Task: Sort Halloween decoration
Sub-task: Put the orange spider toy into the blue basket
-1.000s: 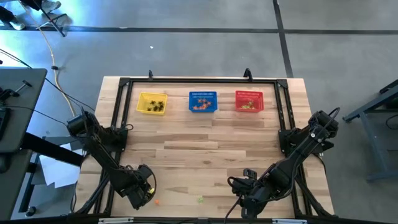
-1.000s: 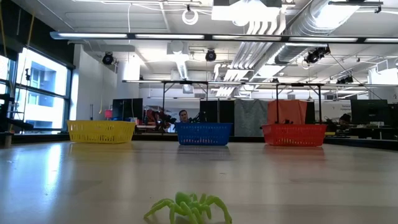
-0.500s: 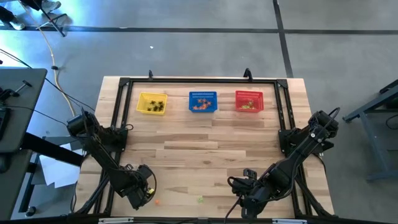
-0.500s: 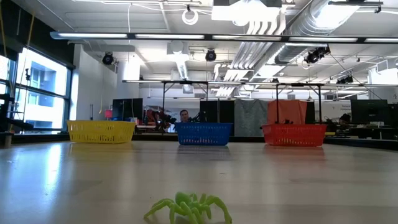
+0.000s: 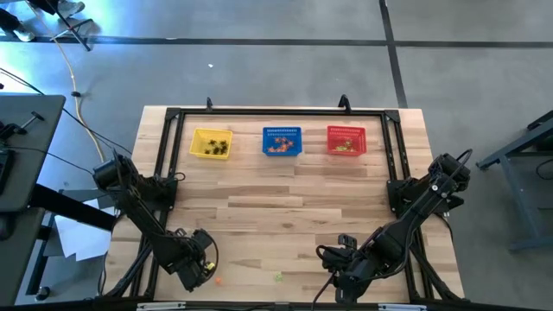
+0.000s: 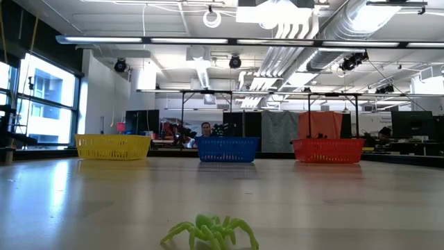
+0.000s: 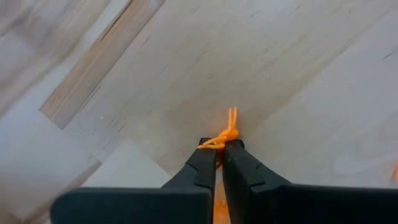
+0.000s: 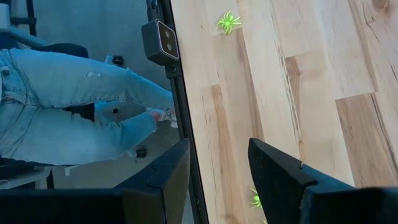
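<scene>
Pale wood table (image 5: 285,186), lower left of high view: left gripper (image 7: 220,148), jaws clamped on orange trinket (image 7: 225,133). Recommend a straight lift, then blue basket (image 5: 282,141), judged to hold orange pieces. Right gripper (image 8: 217,165) idle lower right, jaws apart.

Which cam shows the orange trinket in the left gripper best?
Left wrist view: the orange trinket is pinched at the left gripper tips. High view hides it under the gripper. Low and right wrist views miss it.

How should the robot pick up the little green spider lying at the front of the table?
Probably from straight above, pinching the green spider across its round middle body. In the low view it sits flat on the table, legs splayed out all around, so the thin legs would likely slip and there is no clear side to come from. Nothing lies right beside it, so fingers could come down on either side.
</scene>
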Robot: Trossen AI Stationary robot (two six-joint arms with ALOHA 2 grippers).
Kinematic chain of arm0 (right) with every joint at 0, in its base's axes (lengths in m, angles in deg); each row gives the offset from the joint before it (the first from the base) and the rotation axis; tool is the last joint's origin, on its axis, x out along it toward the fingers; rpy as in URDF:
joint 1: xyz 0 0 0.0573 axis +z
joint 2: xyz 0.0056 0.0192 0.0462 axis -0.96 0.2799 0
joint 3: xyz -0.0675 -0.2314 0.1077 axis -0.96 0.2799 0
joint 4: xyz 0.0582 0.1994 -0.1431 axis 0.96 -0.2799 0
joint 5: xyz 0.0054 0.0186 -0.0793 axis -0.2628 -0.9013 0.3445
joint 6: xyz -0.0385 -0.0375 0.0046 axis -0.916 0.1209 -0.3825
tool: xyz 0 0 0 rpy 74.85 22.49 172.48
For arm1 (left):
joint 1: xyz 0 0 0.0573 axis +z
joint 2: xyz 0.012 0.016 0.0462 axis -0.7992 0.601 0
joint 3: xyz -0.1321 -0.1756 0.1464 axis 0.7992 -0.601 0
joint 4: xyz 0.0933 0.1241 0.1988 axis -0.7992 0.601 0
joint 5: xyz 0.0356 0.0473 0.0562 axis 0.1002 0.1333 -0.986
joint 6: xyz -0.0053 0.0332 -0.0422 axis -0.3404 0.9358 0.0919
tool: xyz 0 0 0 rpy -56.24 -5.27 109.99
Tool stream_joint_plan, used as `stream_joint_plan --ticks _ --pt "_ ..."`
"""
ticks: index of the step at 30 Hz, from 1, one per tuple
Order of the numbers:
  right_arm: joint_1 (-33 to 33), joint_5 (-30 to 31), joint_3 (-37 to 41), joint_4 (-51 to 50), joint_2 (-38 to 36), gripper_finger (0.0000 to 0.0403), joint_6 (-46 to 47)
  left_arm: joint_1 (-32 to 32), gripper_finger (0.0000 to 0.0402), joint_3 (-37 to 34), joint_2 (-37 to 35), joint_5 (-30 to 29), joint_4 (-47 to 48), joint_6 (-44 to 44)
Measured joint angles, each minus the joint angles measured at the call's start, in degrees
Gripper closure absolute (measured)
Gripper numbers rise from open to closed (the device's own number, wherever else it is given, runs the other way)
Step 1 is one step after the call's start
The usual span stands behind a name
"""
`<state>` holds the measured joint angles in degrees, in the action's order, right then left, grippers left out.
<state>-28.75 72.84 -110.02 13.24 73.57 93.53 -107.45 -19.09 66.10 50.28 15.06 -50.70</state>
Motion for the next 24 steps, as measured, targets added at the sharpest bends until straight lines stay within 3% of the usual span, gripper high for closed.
stream_joint_plan --ticks 11,24 --pt "0.0 0.02 0.0 -0.01 0.0 0.0243 0.0 0.0 0.0401 6.91 0.35 -0.87 7.74 2.35" --pt "0.0 0.02 0.0 -0.01 0.0 0.0243 0.0 0.0 0.0401 22.9 0.13 -6.28 26.66 4.68"
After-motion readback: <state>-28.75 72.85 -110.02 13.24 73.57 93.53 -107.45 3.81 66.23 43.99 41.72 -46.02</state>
